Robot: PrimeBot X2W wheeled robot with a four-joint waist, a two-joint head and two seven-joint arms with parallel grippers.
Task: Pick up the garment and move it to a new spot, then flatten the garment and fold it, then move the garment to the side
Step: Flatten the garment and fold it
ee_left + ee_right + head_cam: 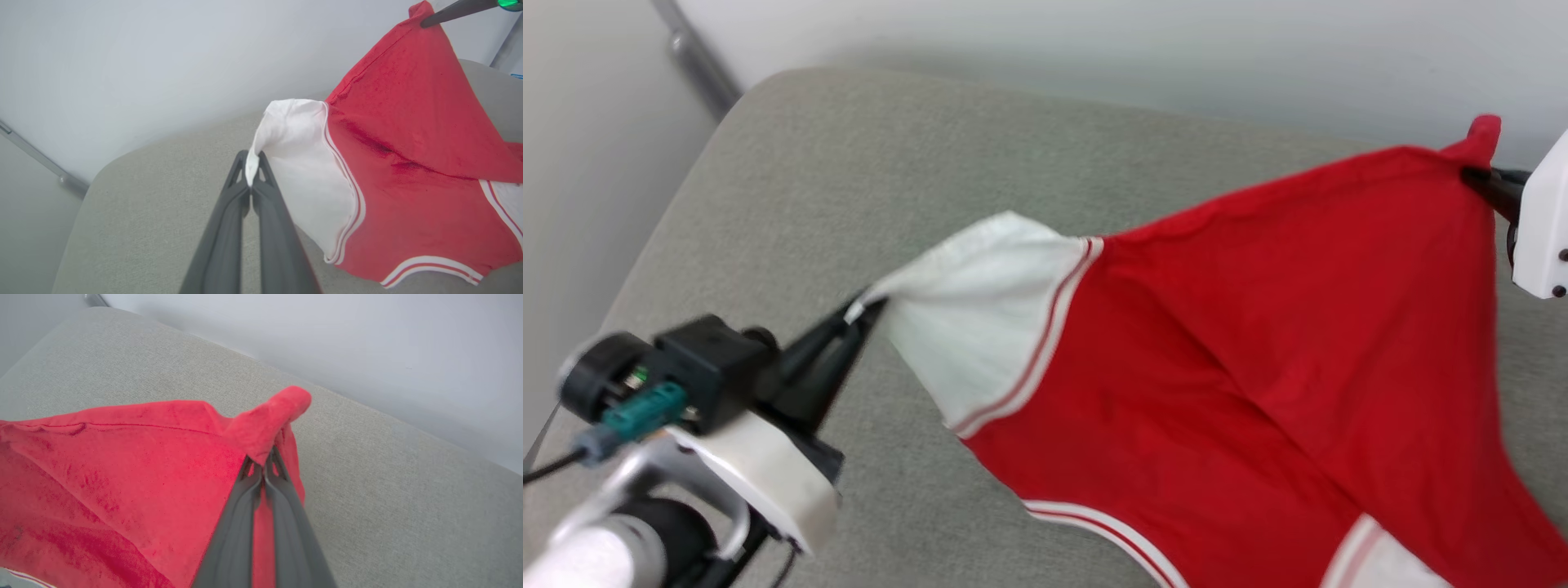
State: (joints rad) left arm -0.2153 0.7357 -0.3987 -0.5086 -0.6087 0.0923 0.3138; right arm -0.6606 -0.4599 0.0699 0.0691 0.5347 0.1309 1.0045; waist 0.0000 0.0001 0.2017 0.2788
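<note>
**A:** What is the biggest thing here?

**B:** The grey cushion (849, 180), a broad padded surface with a pale wall (1094, 41) behind it. I place everything else against that cushion.

**A:** And the garment?

**B:** The garment (1258, 343) hangs stretched above the cushion, from over its left part to its far right edge. The red side faces out, and a white sleeve with striped trim shows at the left end. The lower part sags toward the cushion's near side. I cannot tell whether it touches there.

**A:** The claws?

**B:** The left gripper (862, 314) is clamped on the sleeve's white tip, above the cushion's left half. The right gripper (1474, 175) is pinched tight on a red corner, up by the cushion's far right edge.

**A:** So how far along?

**B:** Early, I judge. The pick-up looks done, with both corners held and the cloth raised. Setting it down at a new spot, flattening, folding and moving it aside are all yet to do.
</note>
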